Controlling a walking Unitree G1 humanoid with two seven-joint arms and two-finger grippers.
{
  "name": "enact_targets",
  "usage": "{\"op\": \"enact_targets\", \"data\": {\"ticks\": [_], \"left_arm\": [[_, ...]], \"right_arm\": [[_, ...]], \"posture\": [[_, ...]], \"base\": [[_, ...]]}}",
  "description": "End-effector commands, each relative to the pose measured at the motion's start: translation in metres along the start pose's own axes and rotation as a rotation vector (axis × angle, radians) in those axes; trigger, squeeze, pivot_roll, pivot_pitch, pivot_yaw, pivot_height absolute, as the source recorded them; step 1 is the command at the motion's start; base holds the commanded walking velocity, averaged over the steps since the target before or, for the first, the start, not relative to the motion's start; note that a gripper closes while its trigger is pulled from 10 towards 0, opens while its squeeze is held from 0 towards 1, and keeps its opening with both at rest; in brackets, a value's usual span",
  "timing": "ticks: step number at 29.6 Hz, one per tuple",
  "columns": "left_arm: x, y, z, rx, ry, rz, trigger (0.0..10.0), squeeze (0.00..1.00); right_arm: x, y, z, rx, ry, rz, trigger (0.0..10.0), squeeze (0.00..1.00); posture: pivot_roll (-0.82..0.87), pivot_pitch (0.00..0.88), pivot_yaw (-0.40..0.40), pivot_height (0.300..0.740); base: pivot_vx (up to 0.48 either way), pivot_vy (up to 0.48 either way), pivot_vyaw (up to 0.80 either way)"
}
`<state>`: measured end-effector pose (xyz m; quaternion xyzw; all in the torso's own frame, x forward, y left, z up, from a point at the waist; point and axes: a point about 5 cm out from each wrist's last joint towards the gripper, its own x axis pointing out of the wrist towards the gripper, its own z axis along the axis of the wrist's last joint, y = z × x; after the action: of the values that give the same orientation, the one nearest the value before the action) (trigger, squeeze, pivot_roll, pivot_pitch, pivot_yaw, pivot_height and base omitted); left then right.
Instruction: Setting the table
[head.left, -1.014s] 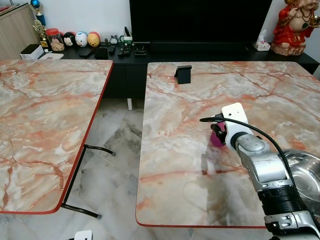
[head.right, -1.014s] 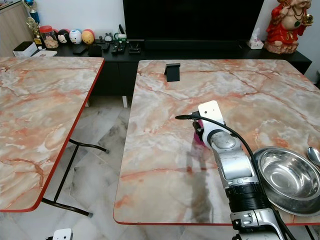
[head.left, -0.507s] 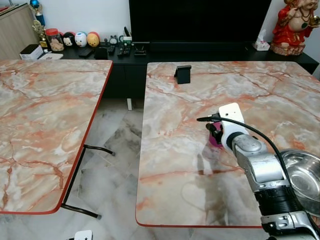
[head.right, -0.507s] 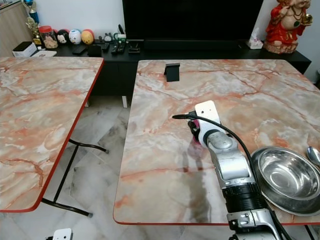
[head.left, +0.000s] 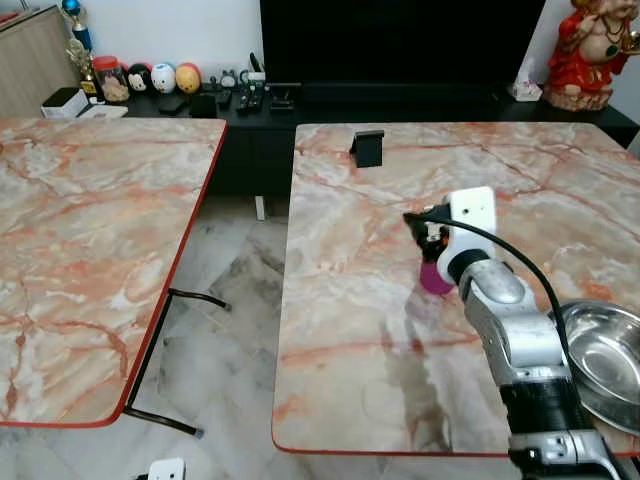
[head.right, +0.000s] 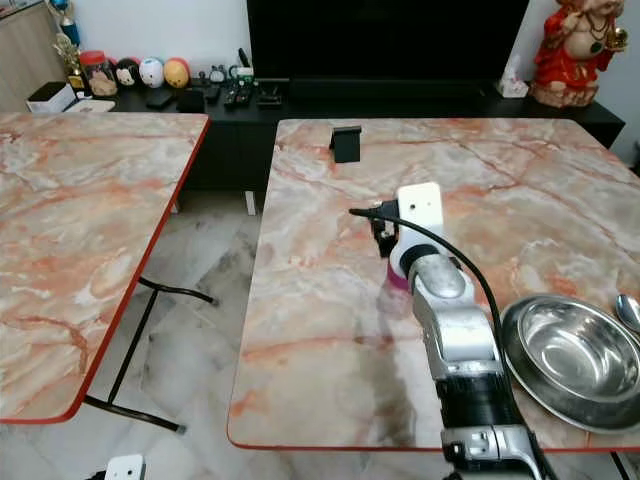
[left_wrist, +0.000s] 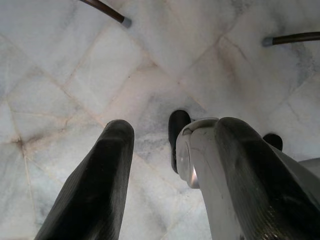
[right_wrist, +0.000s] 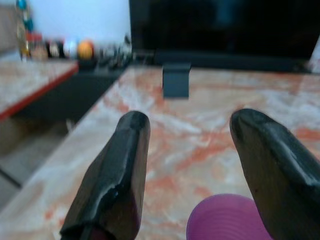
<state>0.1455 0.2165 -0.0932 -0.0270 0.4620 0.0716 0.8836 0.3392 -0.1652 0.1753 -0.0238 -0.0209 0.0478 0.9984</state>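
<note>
A purple cup (head.left: 436, 278) stands upright on the right marble table (head.left: 350, 330), left of the steel bowl (head.left: 605, 360). My right gripper (head.right: 382, 235) hovers just above and slightly beyond the cup, most of it hidden behind the white wrist camera. In the right wrist view the right gripper (right_wrist: 190, 120) is open, its fingers wide apart, with the cup's rim (right_wrist: 225, 217) low between them and nothing held. My left gripper (left_wrist: 172, 130) hangs open over the floor tiles beside the robot's foot.
A spoon (head.right: 628, 310) lies by the bowl at the right edge. A black stand (head.left: 367, 147) sits at the table's far side. A second marble table (head.left: 90, 250) stands to the left across a gap of floor. A dark TV console (head.left: 250, 100) and a red statue (head.left: 590, 50) stand behind.
The right gripper has risen off the purple cup and moved slightly farther away; the cup stays where it was on the table. The left arm has not moved.
</note>
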Motion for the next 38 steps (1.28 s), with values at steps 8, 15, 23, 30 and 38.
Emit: {"op": "enact_targets", "data": {"ticks": [8,15,23,30,38], "left_arm": [[-0.001,0.005,-0.002,0.016,-0.01,0.03,10.0,0.0],[-0.001,0.006,-0.001,0.03,-0.014,0.028,10.0,0.0],[-0.001,0.006,-0.001,0.038,-0.013,0.023,10.0,0.0],[-0.002,0.006,-0.002,0.049,-0.01,0.022,10.0,0.0],[-0.002,0.006,-0.001,0.053,-0.009,0.018,10.0,0.0]], "right_arm": [[-0.022,-0.016,-0.006,0.02,-0.146,-0.113,10.0,0.0],[-0.028,-0.014,-0.006,0.0,-0.207,-0.116,10.0,0.0],[-0.024,-0.008,-0.004,-0.021,-0.225,-0.097,10.0,0.0],[-0.022,-0.006,0.001,-0.035,-0.26,-0.085,10.0,0.0],[-0.021,-0.003,0.001,-0.031,-0.269,-0.08,10.0,0.0]], "posture": [[-0.13,0.0,-0.001,0.719],[-0.14,0.0,0.008,0.719],[-0.14,0.0,0.012,0.719],[-0.14,0.0,0.018,0.719],[-0.14,0.0,0.016,0.719]], "base": [[0.0,0.0,0.0],[0.0,0.0,0.0],[0.0,0.0,0.0],[0.0,0.0,0.75],[0.0,0.0,0.8]]}}
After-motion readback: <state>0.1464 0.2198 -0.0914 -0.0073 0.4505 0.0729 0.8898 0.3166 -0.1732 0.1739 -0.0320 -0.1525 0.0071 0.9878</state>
